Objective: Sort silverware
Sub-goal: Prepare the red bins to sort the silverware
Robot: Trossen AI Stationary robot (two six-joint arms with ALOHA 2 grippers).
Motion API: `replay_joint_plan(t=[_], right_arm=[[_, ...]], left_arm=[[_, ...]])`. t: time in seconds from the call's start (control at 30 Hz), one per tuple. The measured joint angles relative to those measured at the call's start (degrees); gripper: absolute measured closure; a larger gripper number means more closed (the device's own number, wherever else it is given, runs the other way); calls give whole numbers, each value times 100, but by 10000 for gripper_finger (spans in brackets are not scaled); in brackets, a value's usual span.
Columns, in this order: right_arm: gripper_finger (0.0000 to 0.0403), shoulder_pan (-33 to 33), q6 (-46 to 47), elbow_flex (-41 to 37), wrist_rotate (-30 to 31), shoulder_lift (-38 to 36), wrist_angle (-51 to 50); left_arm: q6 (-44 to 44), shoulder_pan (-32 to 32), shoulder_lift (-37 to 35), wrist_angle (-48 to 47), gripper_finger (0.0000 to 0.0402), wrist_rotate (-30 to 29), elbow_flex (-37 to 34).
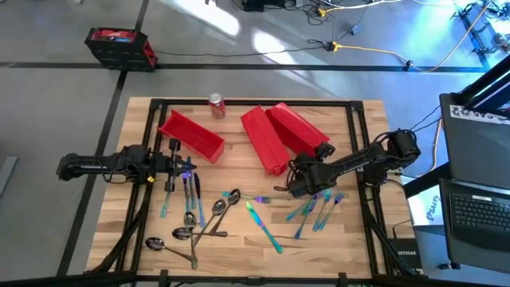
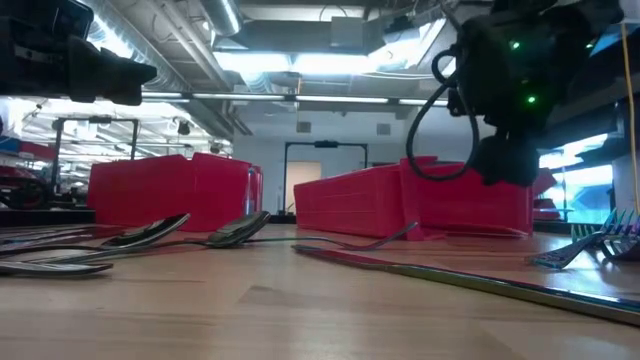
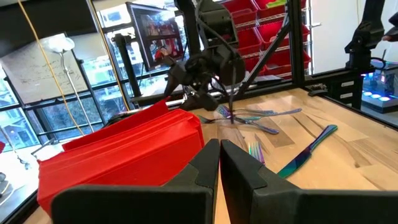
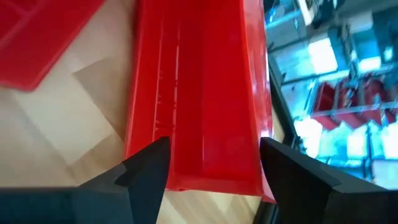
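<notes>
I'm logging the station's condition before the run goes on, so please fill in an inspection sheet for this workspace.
Surface: wooden table with a dark frame.
Job's things: silverware lies loose across the table's near half; none is seen in the bins.
Clutter: three red bins and a red soda can at the far side.
Grippers: left gripper is shut and empty beside the left-hand bin; right gripper is open over a bin's end, holding nothing.
Cables: a yellow cable and dark ones run over the floor.
Surroundings: red-and-black case on the floor, laptop on the right.
</notes>
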Motion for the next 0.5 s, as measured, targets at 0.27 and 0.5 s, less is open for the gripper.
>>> replay_joint_plan(t=[0.27,0.5], right_arm=[[171,3,-962,0,512,0,37],[171,0,-1200,2,893,0,50]], left_arm=[[0,-2,0,0,402,0,2],[0,-1,0,0,402,0,1]])
